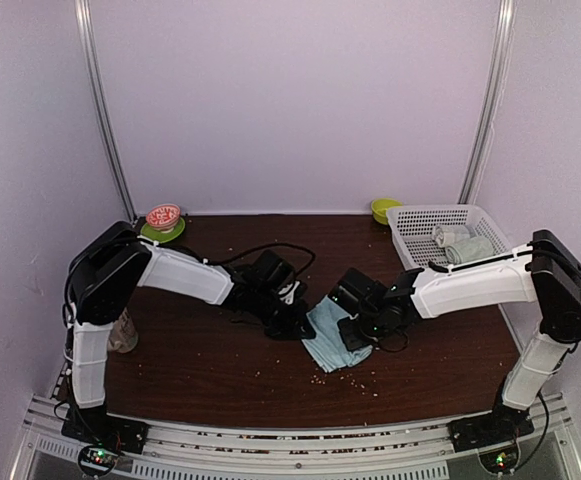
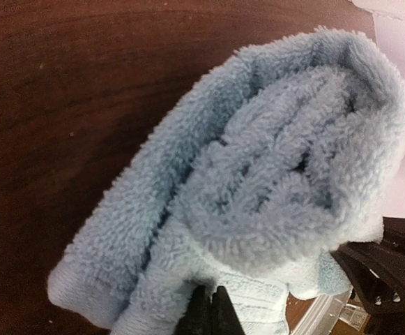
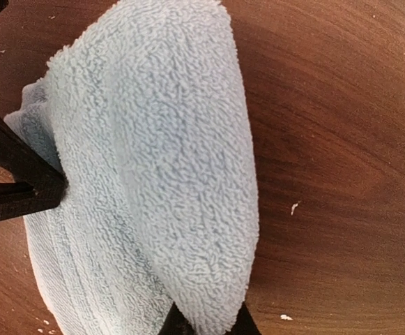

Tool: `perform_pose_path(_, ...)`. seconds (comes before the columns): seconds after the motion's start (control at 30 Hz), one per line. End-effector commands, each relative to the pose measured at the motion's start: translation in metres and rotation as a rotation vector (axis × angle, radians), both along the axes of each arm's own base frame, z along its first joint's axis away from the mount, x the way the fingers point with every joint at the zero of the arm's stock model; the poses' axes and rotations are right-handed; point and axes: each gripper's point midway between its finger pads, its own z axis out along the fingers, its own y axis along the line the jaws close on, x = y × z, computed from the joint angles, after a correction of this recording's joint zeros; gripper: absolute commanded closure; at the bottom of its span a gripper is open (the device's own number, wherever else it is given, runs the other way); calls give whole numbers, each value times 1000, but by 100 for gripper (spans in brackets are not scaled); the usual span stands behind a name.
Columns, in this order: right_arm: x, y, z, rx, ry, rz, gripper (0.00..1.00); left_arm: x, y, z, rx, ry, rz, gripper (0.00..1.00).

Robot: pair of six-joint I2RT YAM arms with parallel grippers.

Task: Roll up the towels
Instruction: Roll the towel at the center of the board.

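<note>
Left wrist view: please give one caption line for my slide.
Light blue towel, partly rolled on the dark wooden table, with the closed left gripper at its hem.

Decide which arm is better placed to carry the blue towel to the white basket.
Probably the right: the right gripper pinches the blue towel, and the basket stands on that arm's side. The left gripper would have to reach across.
</note>
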Motion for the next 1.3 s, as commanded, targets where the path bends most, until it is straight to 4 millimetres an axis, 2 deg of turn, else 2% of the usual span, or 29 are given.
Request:
perform_pose_path(0.0, 9, -31, 5, -103, -44, -81, 100, -3, 13, -32, 95, 39, 15, 100)
perform_pose_path(0.17, 11, -43, 2, -110, -38, -119, 100, -12, 24, -49, 126, 70, 24, 100)
perform_pose_path(0.33, 12, -40, -1, -121, -37, -104, 100, -12, 20, -45, 97, 72, 13, 100)
perform_pose_path(0.53, 14, -37, 2, -169, -70, -78, 100, -7, 2, -10, -13, 43, -6, 100)
perform_pose_path(0.77, 13, -33, 0, -171, -69, -73, 100, -5, -4, 47, -97, -28, -25, 100)
perform_pose_path(0.9, 14, -30, 1, -165, -71, -66, 100, 1, -10, 68, -118, -66, -34, 100)
perform_pose_path(1.0, 13, -26, 2, -158, -69, -55, 100, 10, -22, 70, -122, -70, -41, 100)
perform_pose_path(1.27, 11, -19, 4, -141, -66, -31, 100, 26, -44, 49, -112, -42, -45, 100)
